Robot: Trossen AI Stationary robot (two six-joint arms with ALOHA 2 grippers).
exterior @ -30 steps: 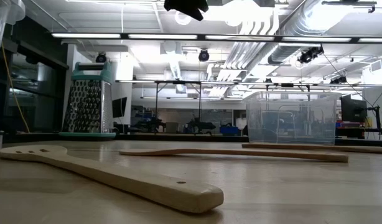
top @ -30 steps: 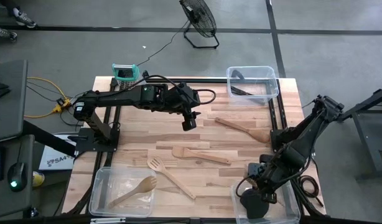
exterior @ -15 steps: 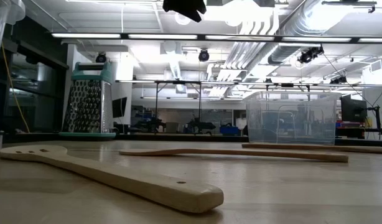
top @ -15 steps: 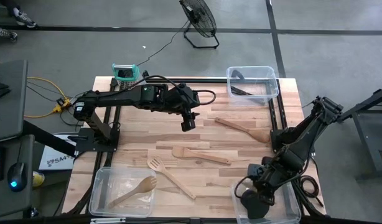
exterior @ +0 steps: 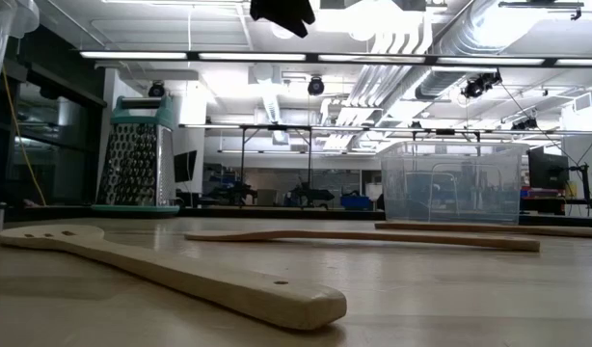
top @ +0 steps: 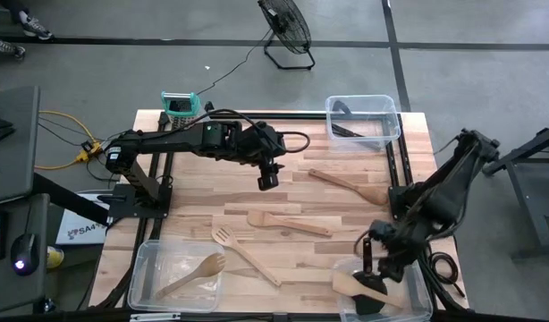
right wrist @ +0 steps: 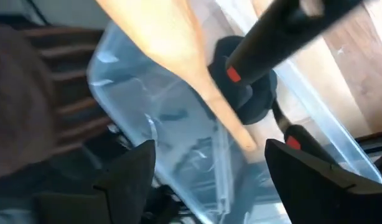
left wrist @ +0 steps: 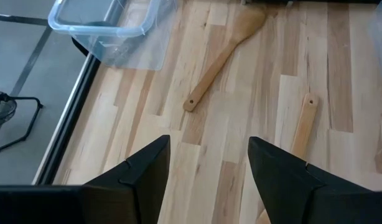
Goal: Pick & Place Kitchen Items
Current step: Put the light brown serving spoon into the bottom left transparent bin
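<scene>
High view looks straight down; low view sits level on the table (top: 194, 201); both wrist views look down close.

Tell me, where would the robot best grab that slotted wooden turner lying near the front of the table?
Probably mid-handle, coming straight down from above. The slotted turner lies flat on the table with its long, thin handle running diagonally and bare wood on both sides, so a pincer could close across its width. The left pincer, open above the table's middle, hangs nearest.

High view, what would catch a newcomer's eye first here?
Pale wooden utensils lie scattered mid-table between clear bins at the corners. The left tool hangs open above the table's middle, while the right tool is open over the near-right bin, which holds a wooden spatula.
</scene>
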